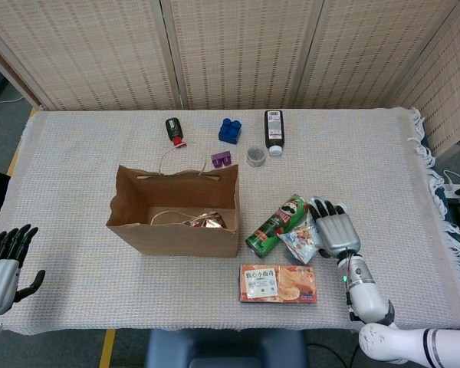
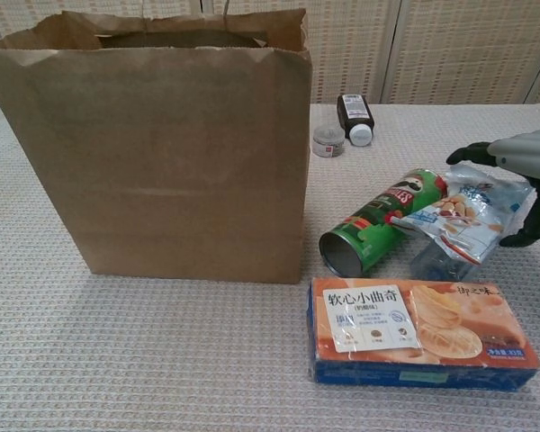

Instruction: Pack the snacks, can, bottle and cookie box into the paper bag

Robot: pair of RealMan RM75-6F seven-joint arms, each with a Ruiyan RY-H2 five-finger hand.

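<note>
The brown paper bag point(image 1: 176, 222) point(image 2: 162, 153) stands open left of centre, with a shiny snack packet point(image 1: 208, 221) on its floor. To its right a green can point(image 1: 277, 225) point(image 2: 382, 220) lies on its side. A white and blue snack bag point(image 1: 300, 241) point(image 2: 468, 216) leans on the can. The orange cookie box point(image 1: 279, 283) point(image 2: 418, 331) lies flat in front of them. A dark bottle point(image 1: 274, 130) point(image 2: 354, 117) lies at the back. My right hand point(image 1: 334, 230) point(image 2: 522, 166) hovers over the snack bag's right edge, fingers spread, thumb beside the bag. My left hand point(image 1: 4, 264) is open off the table's front left corner.
At the back lie a small round tin point(image 1: 255, 156) point(image 2: 328, 141), a blue block point(image 1: 229, 129), a purple block point(image 1: 221, 159) and a small black and red object point(image 1: 174, 130). The table's fringed edge point(image 1: 437, 215) runs along the right.
</note>
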